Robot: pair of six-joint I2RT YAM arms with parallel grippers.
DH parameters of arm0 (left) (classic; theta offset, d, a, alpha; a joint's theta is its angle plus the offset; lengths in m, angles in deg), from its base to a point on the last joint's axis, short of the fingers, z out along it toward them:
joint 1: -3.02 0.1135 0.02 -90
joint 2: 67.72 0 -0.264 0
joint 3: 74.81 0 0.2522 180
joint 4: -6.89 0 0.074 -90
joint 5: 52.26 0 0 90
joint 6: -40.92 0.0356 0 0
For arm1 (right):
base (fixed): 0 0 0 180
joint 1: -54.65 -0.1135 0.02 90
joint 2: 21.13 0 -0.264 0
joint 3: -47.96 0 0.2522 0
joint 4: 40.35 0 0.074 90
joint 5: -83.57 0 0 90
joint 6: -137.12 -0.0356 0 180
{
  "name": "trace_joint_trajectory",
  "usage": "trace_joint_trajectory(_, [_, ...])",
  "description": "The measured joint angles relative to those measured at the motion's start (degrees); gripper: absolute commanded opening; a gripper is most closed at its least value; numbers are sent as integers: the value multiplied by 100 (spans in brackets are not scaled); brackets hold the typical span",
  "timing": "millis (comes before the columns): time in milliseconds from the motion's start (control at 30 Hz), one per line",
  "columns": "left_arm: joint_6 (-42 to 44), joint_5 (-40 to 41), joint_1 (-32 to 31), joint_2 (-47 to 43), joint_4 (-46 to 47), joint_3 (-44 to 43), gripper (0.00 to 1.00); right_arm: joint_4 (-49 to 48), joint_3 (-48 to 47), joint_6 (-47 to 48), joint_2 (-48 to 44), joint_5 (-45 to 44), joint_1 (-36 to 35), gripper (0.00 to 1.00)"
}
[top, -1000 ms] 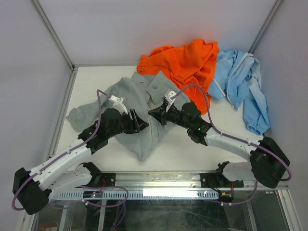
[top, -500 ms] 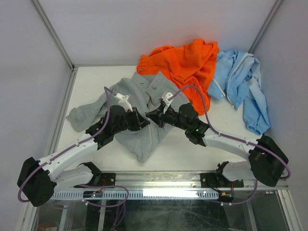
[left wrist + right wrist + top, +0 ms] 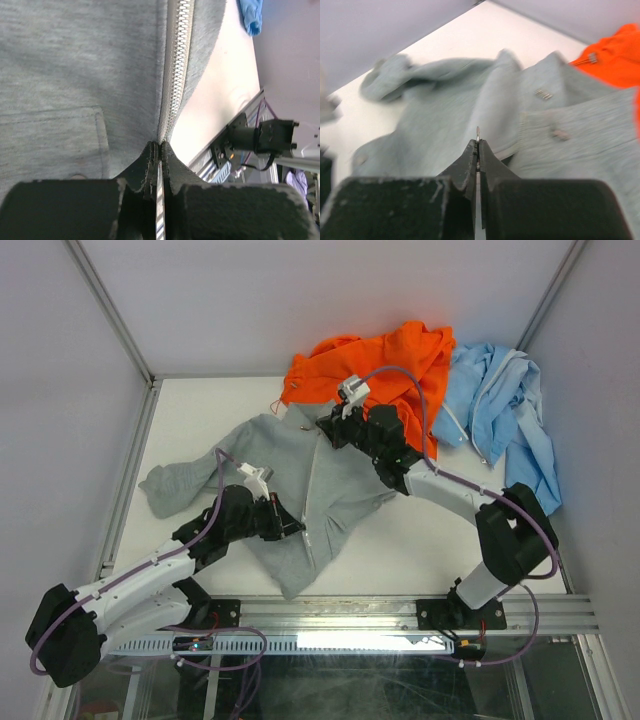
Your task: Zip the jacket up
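Two changes since a second ago: your left gripper (image 3: 297, 530) has snapped shut on the zipper (image 3: 176, 55) near the hem, and your right gripper (image 3: 328, 432), pinching a thin metal tab (image 3: 478, 131), has run up to the collar, so the zip looks closed nearly full length. The jacket (image 3: 345, 480) lies front-up, central on the table (image 3: 420, 550), long axis near-to-far, collar toward the orange garment (image 3: 385, 365), hem toward the arm bases.
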Motion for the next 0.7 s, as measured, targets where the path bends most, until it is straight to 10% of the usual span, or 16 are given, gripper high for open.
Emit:
trace_joint_trajectory(233, [-245, 160, -20, -452, -404, 341, 1, 125, -400, -24, 501, 26, 540, 0])
trace_joint_trajectory(700, [444, 621, 297, 424, -1016, -1419, 60, -238, 789, -245, -1073, 404, 413, 0])
